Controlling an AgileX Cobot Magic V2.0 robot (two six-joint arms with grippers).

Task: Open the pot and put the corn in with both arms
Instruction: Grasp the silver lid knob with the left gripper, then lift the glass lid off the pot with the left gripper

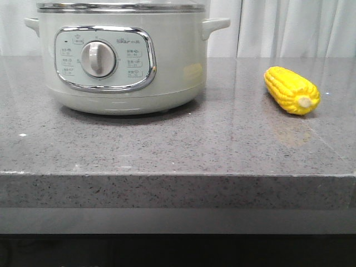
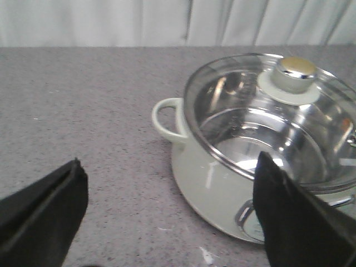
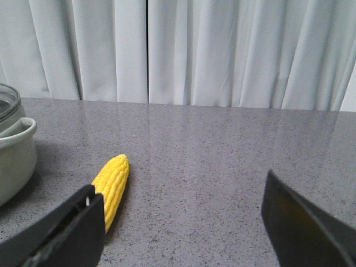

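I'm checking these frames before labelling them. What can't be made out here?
- Front view: the pale-green round cooker has its lid cut off by the top edge; panel print is too small to read.
- Left wrist view: the open left gripper hides the panel; the glass lid runs off frame.
- Right wrist view: the right gripper's finger covers the yellow corn cob's near end.

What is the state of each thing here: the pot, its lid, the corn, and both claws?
pot: upright on the counter, closed.
lid: on the pot, untouched.
corn: lying on its side on the counter, right of the pot, apart from it.
left claw: open, holding nothing.
right claw: open, holding nothing.
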